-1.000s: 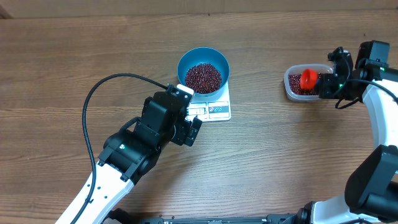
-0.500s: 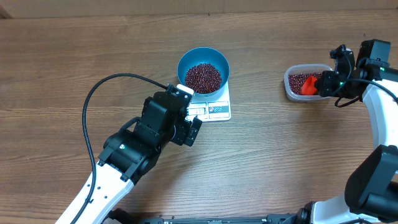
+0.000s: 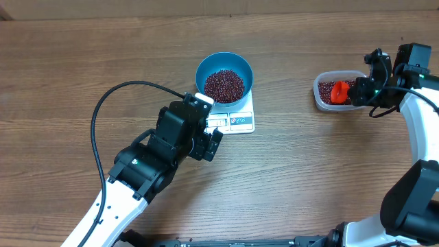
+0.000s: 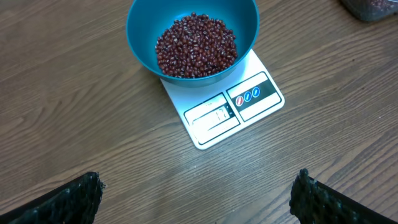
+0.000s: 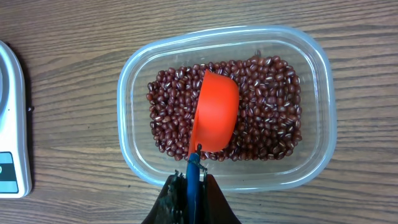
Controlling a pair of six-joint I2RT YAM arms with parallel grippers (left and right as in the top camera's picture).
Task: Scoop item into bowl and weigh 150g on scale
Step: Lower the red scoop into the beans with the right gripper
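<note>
- Right pincer [image 5: 191,186] is clamped shut on the blue handle [image 5: 193,171] of the red scoop [image 5: 214,115]. The scoop's cup lies tipped on its side in the beans [image 5: 273,112] filling the clear tub [image 5: 134,74], near the tabletop's [image 3: 309,178] right edge.
- Left pincer [image 4: 196,196] hangs with its jaws spread wide and holds nothing, above bare wood on the near side of the scale [image 4: 249,102].
- The blue bowl [image 4: 140,25] sits on the scale around the middle of the tabletop, toward the far edge, with a good mound of beans already in it.
- The scale's display [image 4: 214,115] is too small to read, so how close the weight is to target cannot be told.
- Step in hand, as I judge it: loading another scoop from the tub.
- Next move probably calls for rolling the cup upright under the beans, lifting it level, carrying it left to the bowl and tipping gently, since an overshoot would mean taking beans back out.
</note>
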